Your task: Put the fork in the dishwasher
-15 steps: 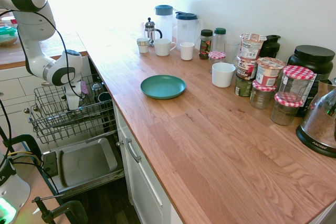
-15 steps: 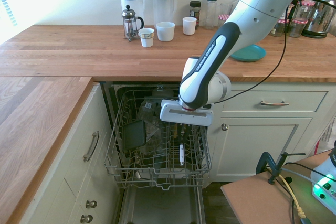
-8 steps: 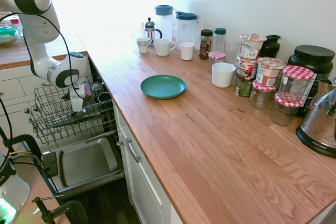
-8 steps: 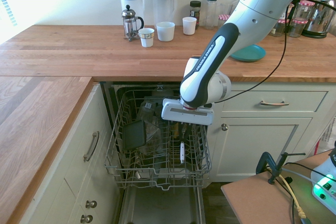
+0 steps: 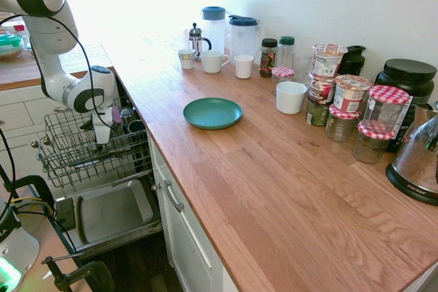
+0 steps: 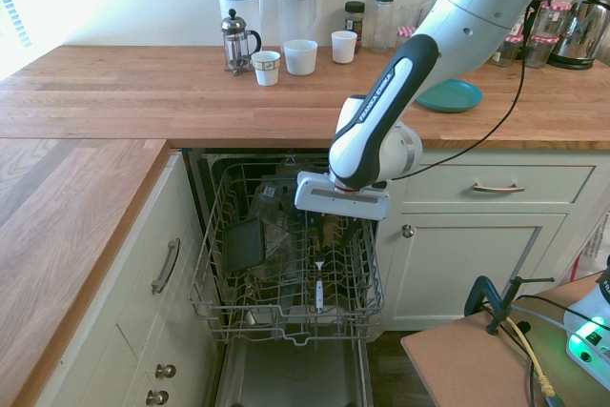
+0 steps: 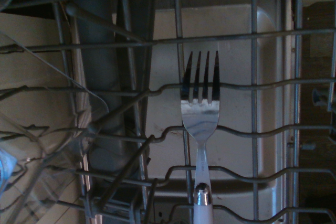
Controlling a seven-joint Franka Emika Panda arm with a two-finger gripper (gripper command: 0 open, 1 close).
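The white, boxy pincer (image 6: pixel 334 205) is hanging over the grey wire dish rack (image 6: pixel 301 341), inside the footprint of the open dishwasher with its steel inner door panel (image 6: pixel 291 374). How far the pincer is opening, the pictures are not showing clearly, and I cannot tell whether it is touching anything. The silver four-tined fork with a white handle (image 7: pixel 201 119) is lying over the rack's wires, its handle pointing towards the rack's outer edge. The wires are probably bearing its weight, since in the second exterior view it is showing below the pincer and apart from its body. The pulled-out rack is giving the arm room to reach in from above. The placing is looking nearly complete; lifting straight up would be the sensible next move, as a sideways drift could be nudging the slim fork through a gap.
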